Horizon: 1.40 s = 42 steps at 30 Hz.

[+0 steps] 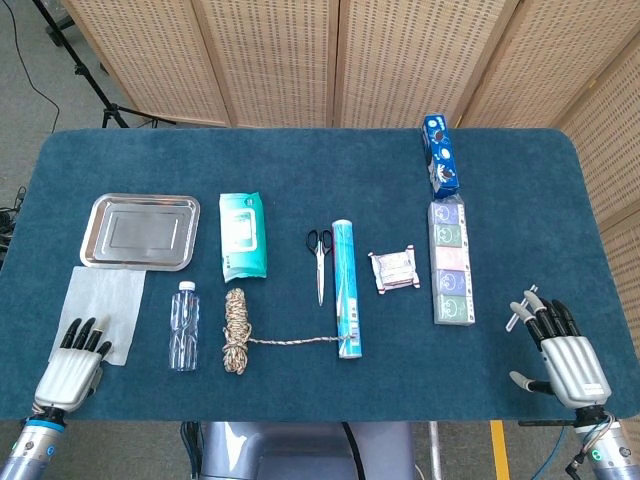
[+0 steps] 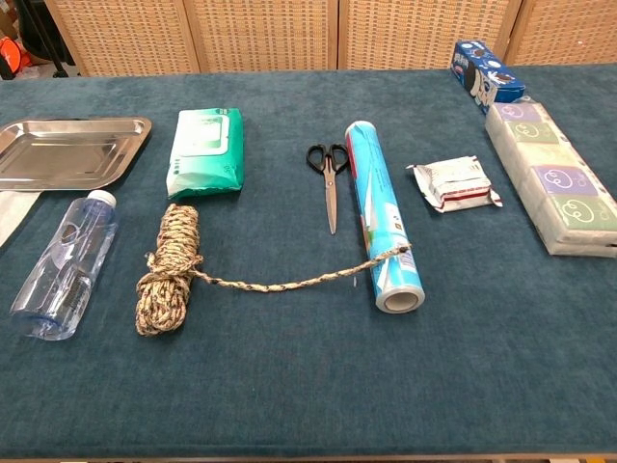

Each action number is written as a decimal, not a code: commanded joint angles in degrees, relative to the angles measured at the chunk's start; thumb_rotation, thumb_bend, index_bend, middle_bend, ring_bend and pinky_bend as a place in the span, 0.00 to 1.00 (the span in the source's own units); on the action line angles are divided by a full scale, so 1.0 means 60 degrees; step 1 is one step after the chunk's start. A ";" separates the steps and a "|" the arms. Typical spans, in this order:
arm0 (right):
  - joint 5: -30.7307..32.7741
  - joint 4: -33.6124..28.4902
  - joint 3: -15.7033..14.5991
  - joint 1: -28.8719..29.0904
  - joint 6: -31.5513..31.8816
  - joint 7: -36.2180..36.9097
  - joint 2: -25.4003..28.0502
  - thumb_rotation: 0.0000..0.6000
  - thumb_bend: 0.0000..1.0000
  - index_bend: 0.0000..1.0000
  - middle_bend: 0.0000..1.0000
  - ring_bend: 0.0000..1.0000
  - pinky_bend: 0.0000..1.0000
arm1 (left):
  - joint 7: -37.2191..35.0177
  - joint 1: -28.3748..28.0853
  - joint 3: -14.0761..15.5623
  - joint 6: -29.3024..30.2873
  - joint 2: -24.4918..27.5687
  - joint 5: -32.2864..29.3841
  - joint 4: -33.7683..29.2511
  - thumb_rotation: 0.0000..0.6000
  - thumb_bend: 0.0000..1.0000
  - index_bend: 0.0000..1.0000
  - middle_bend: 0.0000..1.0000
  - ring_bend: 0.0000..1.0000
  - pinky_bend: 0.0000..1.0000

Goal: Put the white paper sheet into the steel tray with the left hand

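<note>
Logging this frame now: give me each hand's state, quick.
Left hand: open, fingertips on the white paper sheet, not gripping it.
Right hand: open, holding nothing.

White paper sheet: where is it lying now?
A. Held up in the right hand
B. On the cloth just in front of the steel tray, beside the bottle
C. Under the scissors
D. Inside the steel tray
B: the white paper sheet lies flat between the empty steel tray and the left hand, left of the bottle.
</note>
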 commanded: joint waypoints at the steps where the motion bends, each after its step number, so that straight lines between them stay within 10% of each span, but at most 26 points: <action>1: -0.0016 -0.0002 -0.0003 -0.0004 0.0016 -0.0003 -0.0002 1.00 0.00 0.11 0.00 0.00 0.00 | 0.0006 0.0006 -0.0012 0.0025 -0.0015 0.0007 0.0012 1.00 0.46 0.40 0.00 0.00 0.00; 42: -0.0105 0.0020 -0.0004 -0.0040 0.0123 0.0024 -0.0017 1.00 0.00 0.11 0.00 0.00 0.00 | -0.0204 0.0115 -0.0418 0.0902 -0.0152 0.0190 0.0168 1.00 0.57 0.70 0.00 0.00 0.00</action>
